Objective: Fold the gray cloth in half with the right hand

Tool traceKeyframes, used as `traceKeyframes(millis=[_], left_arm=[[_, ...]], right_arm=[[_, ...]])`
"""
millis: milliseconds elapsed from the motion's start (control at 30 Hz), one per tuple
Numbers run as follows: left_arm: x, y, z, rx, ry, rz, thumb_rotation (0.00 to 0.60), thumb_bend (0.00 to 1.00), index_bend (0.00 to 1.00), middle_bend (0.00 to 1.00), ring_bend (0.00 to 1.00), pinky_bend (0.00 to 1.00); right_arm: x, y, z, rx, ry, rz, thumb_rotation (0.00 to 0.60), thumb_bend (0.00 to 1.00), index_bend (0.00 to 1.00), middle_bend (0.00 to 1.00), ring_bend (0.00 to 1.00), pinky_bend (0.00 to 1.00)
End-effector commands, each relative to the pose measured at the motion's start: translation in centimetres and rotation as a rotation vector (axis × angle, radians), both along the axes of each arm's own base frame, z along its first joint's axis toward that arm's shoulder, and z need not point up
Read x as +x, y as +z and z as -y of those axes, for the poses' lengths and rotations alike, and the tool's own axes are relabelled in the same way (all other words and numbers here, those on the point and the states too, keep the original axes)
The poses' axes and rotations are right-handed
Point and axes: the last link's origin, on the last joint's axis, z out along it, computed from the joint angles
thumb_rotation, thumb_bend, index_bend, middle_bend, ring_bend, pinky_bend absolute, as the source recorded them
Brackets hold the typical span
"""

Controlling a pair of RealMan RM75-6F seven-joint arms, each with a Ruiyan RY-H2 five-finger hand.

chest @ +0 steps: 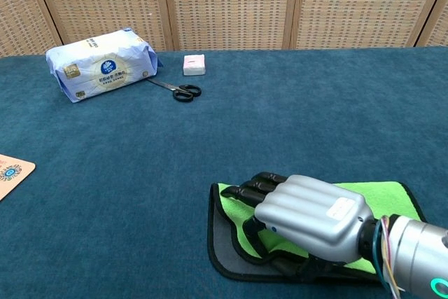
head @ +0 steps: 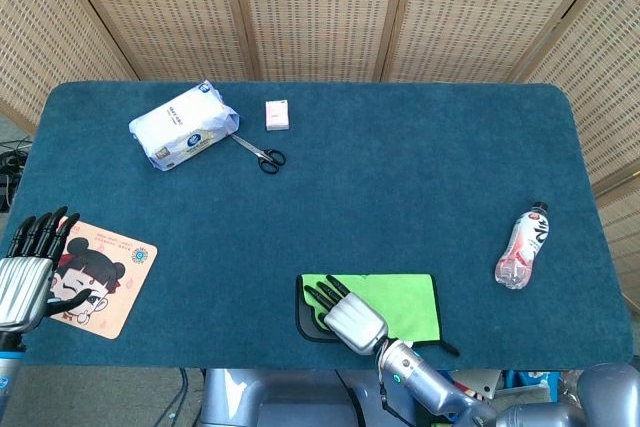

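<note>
The cloth point(head: 400, 302) point(chest: 381, 197) lies folded at the table's near edge, green side up with its gray underside showing along the left and front rim point(chest: 224, 250). My right hand point(head: 352, 319) point(chest: 308, 213) lies palm down over the cloth's left part, fingers stretched toward the left edge and apart; its thumb is tucked near the cloth's front rim. Whether it pinches any fabric is hidden under the palm. My left hand point(head: 25, 272) hovers at the table's left edge beside a cartoon mat, fingers spread, holding nothing.
A cartoon-print mat point(head: 95, 275) lies at the left front. A tissue pack point(head: 183, 125) point(chest: 101, 64), scissors point(head: 260, 154) point(chest: 176, 89) and a small white-pink box point(head: 277, 114) point(chest: 194, 64) sit at the back left. A drink bottle point(head: 523, 245) lies at the right.
</note>
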Motion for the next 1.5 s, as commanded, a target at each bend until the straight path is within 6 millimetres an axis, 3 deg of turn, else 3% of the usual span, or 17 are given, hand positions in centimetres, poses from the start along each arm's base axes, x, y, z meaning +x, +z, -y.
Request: traceKeyframes(millis=[33,500,1500], left_arm=[[0.0,0.0,0.0,0.000,0.000,0.000,0.600,0.10,0.00,0.00,0.00,0.00],[0.0,0.1,0.0,0.001,0.001,0.002,0.600,0.10,0.00,0.00,0.00,0.00],[0.0,0.1,0.0,-0.001,0.006,0.003,0.600,0.10,0.00,0.00,0.00,0.00]], right_arm=[[0.1,0.1,0.0,0.003,-0.002,0.010,0.600,0.52,0.52,0.00,0.00,0.00],[1.3,-0.2,-0.5,0.030,0.024,0.031,0.600,0.52,0.52,0.00,0.00,0.00],[1.5,-0.3,-1.6,0.048,0.070,0.009,0.600,0.52,0.51,0.00,0.00,0.00]])
